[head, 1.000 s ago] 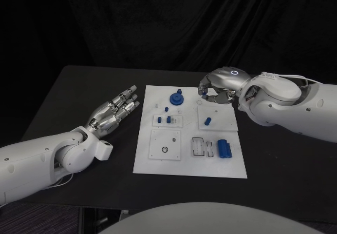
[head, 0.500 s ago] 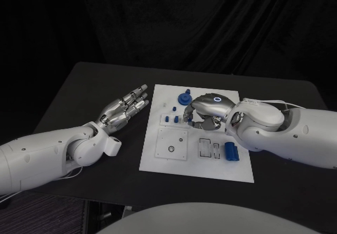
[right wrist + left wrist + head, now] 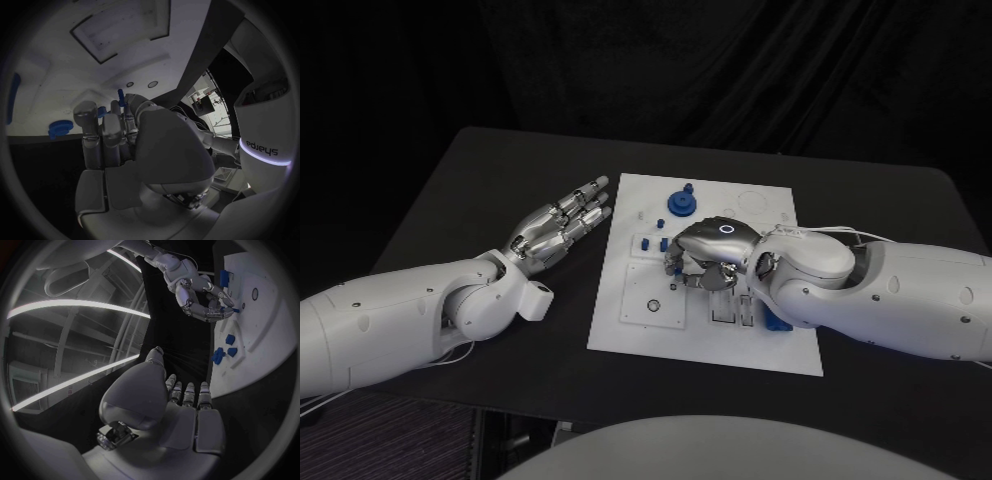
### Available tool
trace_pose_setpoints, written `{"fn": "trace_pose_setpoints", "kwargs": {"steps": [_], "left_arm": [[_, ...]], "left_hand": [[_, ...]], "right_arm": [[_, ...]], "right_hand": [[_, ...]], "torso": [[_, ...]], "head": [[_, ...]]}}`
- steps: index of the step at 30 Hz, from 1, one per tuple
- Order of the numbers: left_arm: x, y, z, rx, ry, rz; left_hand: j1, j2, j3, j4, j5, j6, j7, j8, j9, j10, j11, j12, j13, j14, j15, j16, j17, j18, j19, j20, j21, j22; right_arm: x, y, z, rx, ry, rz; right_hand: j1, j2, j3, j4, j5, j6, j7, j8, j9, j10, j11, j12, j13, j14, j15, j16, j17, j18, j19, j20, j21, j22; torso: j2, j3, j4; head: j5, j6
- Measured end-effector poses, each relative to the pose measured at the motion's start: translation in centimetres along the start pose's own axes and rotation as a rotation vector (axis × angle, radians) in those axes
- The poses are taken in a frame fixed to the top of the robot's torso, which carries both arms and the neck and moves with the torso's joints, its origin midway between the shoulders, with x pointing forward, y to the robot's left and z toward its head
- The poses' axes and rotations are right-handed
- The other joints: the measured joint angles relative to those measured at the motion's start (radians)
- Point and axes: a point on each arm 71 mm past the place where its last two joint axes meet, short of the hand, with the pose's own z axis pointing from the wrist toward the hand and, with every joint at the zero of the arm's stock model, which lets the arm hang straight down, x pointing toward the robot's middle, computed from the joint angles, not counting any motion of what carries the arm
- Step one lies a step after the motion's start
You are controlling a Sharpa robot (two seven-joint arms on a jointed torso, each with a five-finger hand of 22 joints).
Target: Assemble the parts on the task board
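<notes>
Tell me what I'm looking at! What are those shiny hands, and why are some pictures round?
It's a robot with two white arms and silver hands. The square picture comes from a camera on its head, looking down at a black table. The round ones come from cameras on its wrists. On the table lies a white task board with small blue parts. The left hand is open beside the board, holding nothing. The right hand is over the board, and its fingers pinch a thin blue peg.
</notes>
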Motion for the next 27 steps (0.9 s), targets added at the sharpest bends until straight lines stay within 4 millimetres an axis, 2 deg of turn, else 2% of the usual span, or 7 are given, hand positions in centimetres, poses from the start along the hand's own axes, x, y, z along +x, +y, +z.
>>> {"fn": "trace_pose_setpoints", "kwargs": {"steps": [6, 8, 27], "left_arm": [[0.01, 0.02, -0.01, 0.0, 0.002, -0.002], [0.01, 0.03, -0.02, -0.001, 0.004, -0.003], [-0.05, 0.3, -0.13, -0.006, 0.009, -0.011]], "left_hand": [[0.001, 0.001, -0.003, -0.003, 0.0, 0.005, 0.005, 0.0, 0.0, 0.0, 0.007, 0.0, 0.0, 0.0, 0.0, 0.0, 0.0, 0.001, 0.0, 0.0, 0.0, 0.0], [0.001, 0.001, -0.003, -0.003, 0.0, 0.005, 0.005, 0.0, 0.0, 0.0, 0.007, 0.0, 0.0, 0.0, 0.0, 0.0, -0.001, 0.016, 0.0, 0.0, 0.0, 0.0], [0.001, 0.001, 0.0, -0.006, 0.0, 0.014, 0.014, 0.0, 0.001, 0.003, 0.01, 0.0, 0.0, 0.0, 0.0, 0.0, -0.001, 0.015, 0.002, 0.002, 0.0, 0.0]], "right_arm": [[0.17, 0.31, 0.15, -0.01, 0.002, -0.004], [0.18, 0.32, 0.15, -0.011, 0.002, -0.007], [0.46, 0.64, 0.06, -0.019, 0.008, -0.007]], "right_hand": [[0.0, 0.0, 0.0, 0.0, -0.004, -0.003, 0.003, 0.0, 0.0, 0.0, 0.0, 0.002, 0.0, 0.0, 0.0, 0.0, -0.003, 0.0, -0.003, 0.003, 0.0, 0.0], [0.0, 0.0, 0.0, 0.0, -0.004, -0.003, 0.003, 0.0, 0.0, 0.0, 0.0, 0.002, 0.0, 0.0, 0.0, 0.0, -0.002, 0.0, -0.003, 0.003, 0.0, 0.0], [-0.003, -0.003, 0.0, 0.0, -0.004, -0.003, 0.003, -0.004, -0.001, -0.004, 0.004, 0.002, 0.0, -0.002, 0.002, 0.0, -0.001, 0.0, -0.003, 0.003, 0.0, 0.001]], "torso": [[0.0, -0.0001, -0.0009], [0.0, -0.0001, -0.0011], [0.001, -0.0003, -0.0008]], "head": [[0.006, 0.0], [0.008, 0.0], [0.017, 0.0]]}}
